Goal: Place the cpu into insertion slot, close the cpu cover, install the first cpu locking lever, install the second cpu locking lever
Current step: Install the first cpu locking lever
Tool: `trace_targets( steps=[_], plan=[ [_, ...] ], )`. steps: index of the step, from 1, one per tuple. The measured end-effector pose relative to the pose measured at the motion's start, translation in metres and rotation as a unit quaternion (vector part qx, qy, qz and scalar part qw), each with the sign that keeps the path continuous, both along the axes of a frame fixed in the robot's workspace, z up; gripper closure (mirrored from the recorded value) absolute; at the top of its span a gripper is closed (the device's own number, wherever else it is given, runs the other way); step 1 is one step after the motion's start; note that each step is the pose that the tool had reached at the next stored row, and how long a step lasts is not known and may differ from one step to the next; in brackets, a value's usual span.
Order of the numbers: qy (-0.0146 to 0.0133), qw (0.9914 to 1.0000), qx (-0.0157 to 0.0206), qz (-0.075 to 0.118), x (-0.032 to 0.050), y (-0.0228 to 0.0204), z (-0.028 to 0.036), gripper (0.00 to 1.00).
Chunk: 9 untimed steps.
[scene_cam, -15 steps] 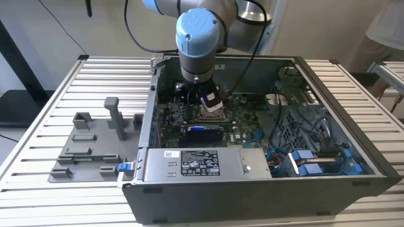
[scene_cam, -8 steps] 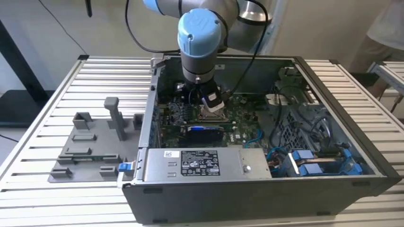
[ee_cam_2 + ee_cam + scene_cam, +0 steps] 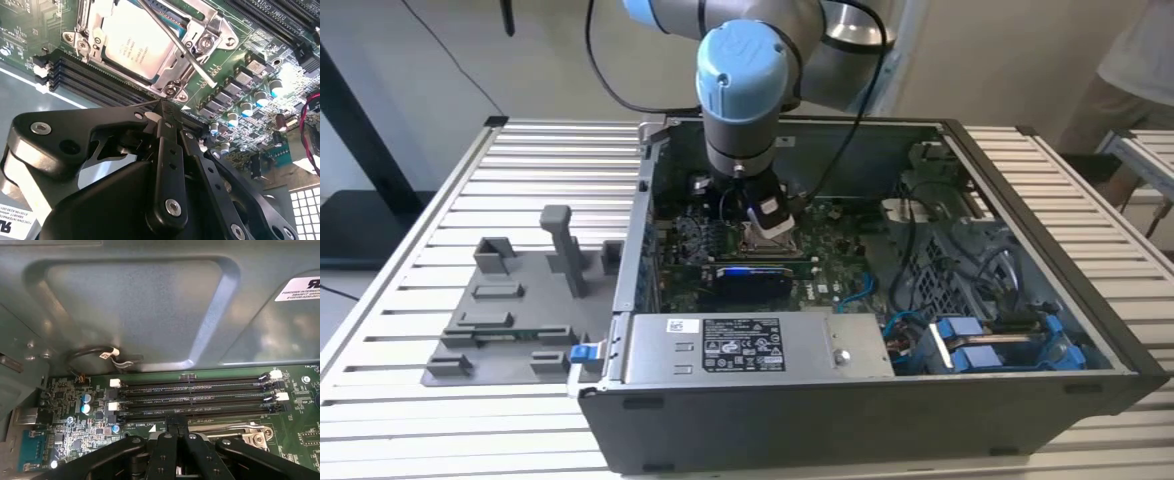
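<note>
The cpu lies flat in the insertion slot on the green board, its silver top showing through the window of the cpu cover, which lies down over it. A thin metal locking lever runs slantwise over the cover's corner; I cannot tell whether it is hooked. My gripper is shut with nothing in it, its tip just off the socket's corner screw, above the memory slots. In the exterior view the gripper hangs low inside the open case over the socket.
The open computer case has tall walls around the board. A power supply sits at its front, blue cables and a drive toward the exterior view's right. A grey fixture tray lies left of the case. A person stands far right.
</note>
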<state>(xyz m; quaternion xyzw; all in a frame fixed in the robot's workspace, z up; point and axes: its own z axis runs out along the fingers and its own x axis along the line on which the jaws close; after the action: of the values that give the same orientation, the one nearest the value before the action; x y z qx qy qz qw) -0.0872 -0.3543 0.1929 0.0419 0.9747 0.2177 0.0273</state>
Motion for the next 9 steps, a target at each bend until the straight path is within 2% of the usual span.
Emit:
trace_targets(
  steps=[5, 9],
  plan=[
    [0.0001, 1.00000, -0.0025, 0.000, 0.0028, 0.0001, -0.0018, 0.89],
    [0.0001, 1.00000, -0.0027, 0.000, 0.0037, 0.0026, -0.0028, 0.89]
  ],
)
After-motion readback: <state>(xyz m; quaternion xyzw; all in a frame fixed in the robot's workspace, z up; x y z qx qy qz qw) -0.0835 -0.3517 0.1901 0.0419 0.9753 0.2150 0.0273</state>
